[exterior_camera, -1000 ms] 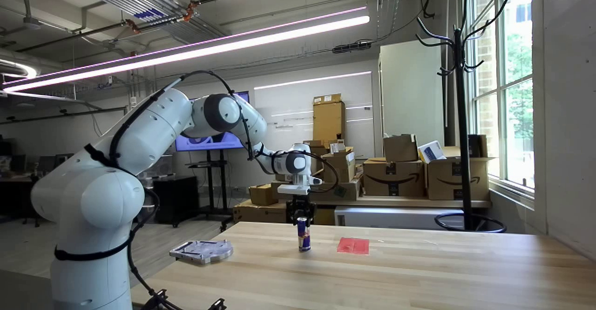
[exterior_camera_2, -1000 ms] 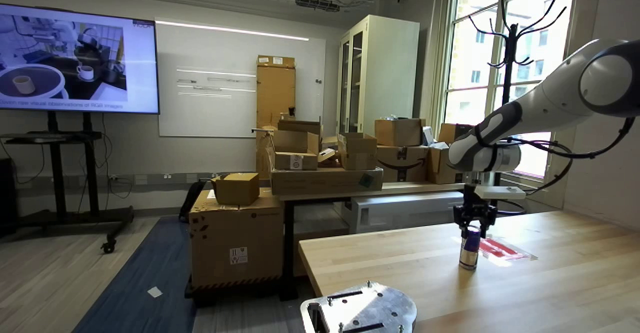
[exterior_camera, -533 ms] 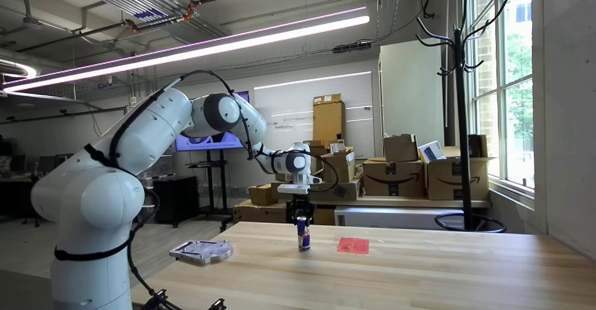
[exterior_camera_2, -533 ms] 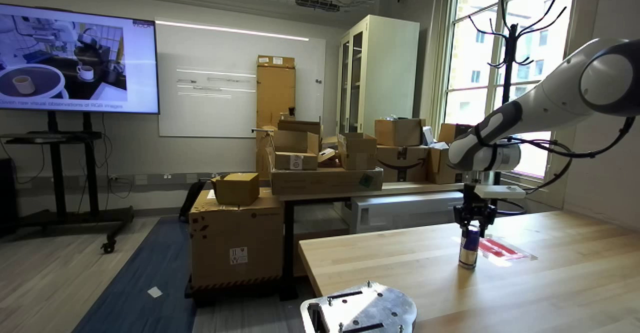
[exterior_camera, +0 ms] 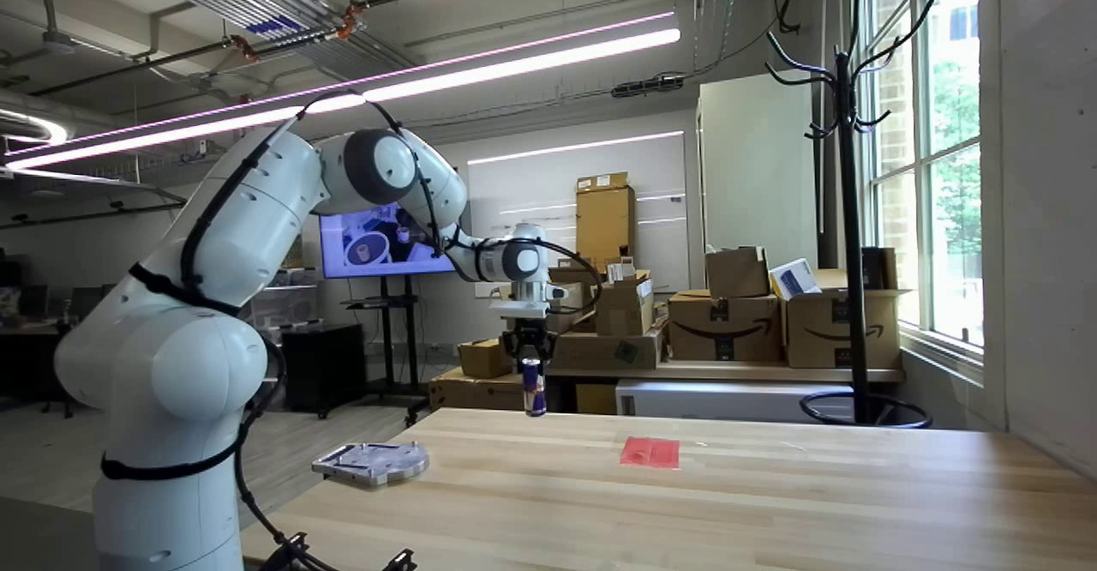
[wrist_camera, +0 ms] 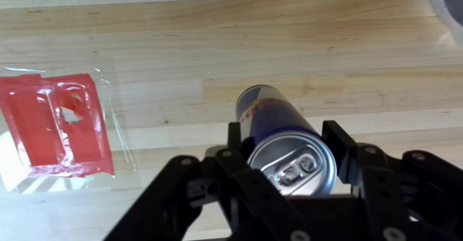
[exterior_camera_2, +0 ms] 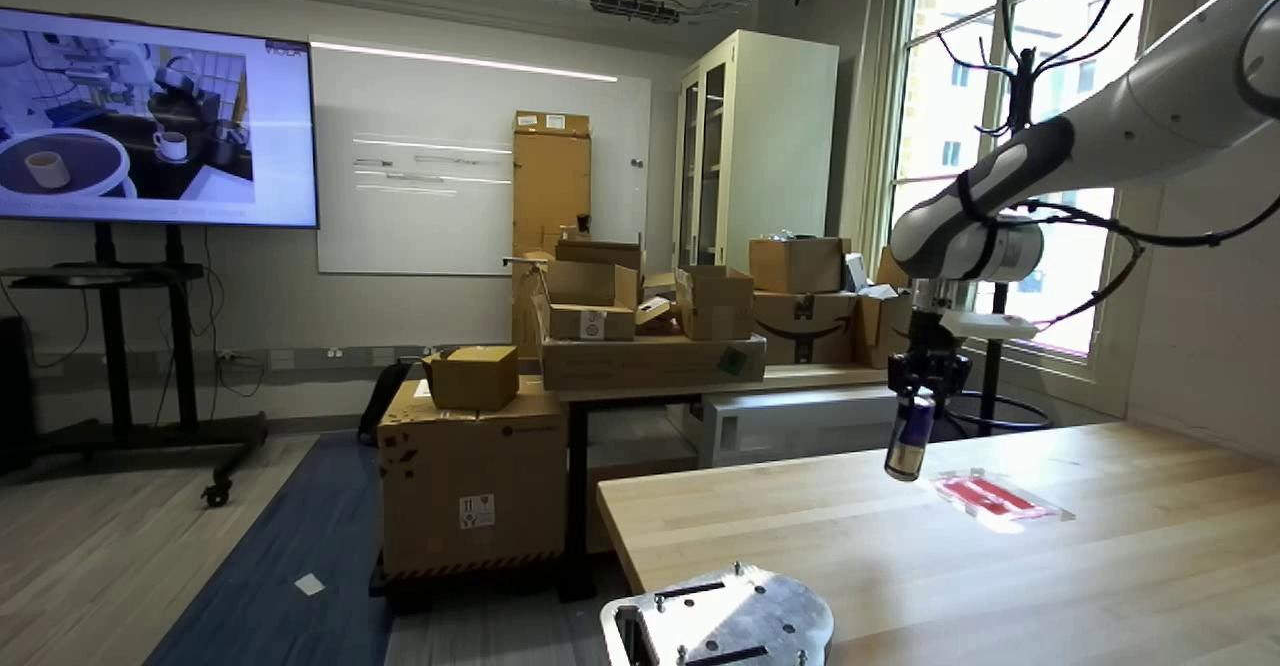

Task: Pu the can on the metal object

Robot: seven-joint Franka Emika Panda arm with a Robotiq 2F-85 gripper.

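A: Start with the pincer [wrist_camera: 284,139]; gripping anything?

B: Gripping the can [exterior_camera_2: 909,438]; closed in only as far as its sides allow, around the lid end; holding it up off the surface [exterior_camera: 771,502], plainly tilted in an exterior view.

A: Made of what, by the look?

B: Smooth and slim, glossy dark blue, printed with pale panels and flecks of red and yellow; capped with a bare metal lid [wrist_camera: 285,152]; shown full-face, pull tab [wrist_camera: 298,170] and all, only in the wrist view.

A: And the metal plate [exterior_camera_2: 745,611]?

B: Silvery, low and flat, with a curved side; cut with dark slots and round holes, studded with small pegs [exterior_camera_2: 738,568]; lying at the edge of the surface, well apart from the can; shown in both exterior views.

A: And the red packet [wrist_camera: 54,129]?

B: Flat, shiny and creased; edged with clear film [wrist_camera: 121,136]; pierced by a ragged hole, clearest in the wrist view; lying on the surface, on pale wood streaked in long joined strips.

A: Worth adding from outside?

B: Look for the rounded white arm base [exterior_camera: 163,502] in an exterior view; look too for the glass doors [exterior_camera_2: 712,161] of a tall pale cabinet [exterior_camera_2: 785,136], again in an exterior view.
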